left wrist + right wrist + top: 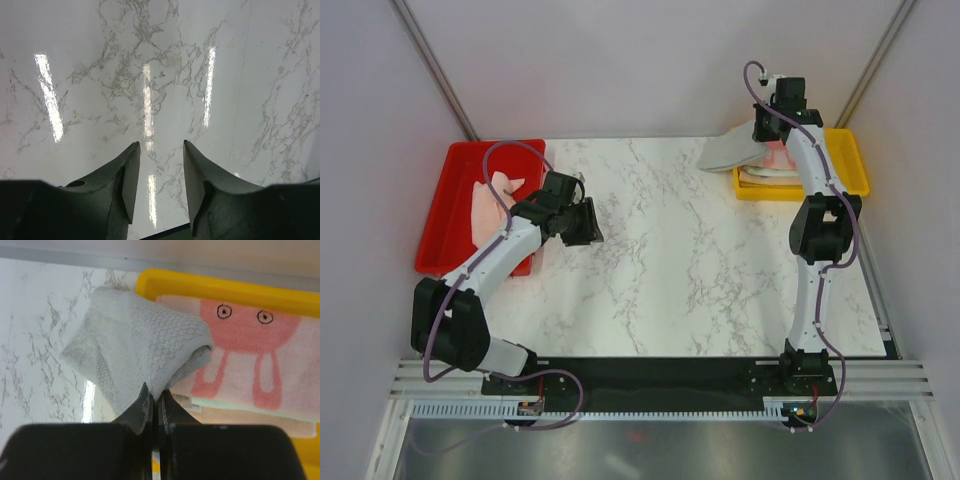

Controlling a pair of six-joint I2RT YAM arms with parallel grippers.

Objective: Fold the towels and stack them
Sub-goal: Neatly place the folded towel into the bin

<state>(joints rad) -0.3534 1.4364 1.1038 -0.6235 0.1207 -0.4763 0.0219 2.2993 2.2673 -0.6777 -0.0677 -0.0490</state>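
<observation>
My right gripper (155, 394) is shut on a folded grey towel (135, 345) and holds it in the air at the left edge of the yellow tray (210, 287); the towel also shows in the top view (730, 152) under the gripper (767, 128). In the tray lies a stack of folded towels, topped by a pink one with a printed face (250, 340). A peach towel (488, 205) lies crumpled in the red tray (450, 205). My left gripper (160, 165) is open and empty over the bare marble, just right of the red tray (582, 222).
The marble table (690, 260) lies between the two trays. Grey walls and metal posts close in the back and sides. A black base rail (660, 375) runs along the near edge.
</observation>
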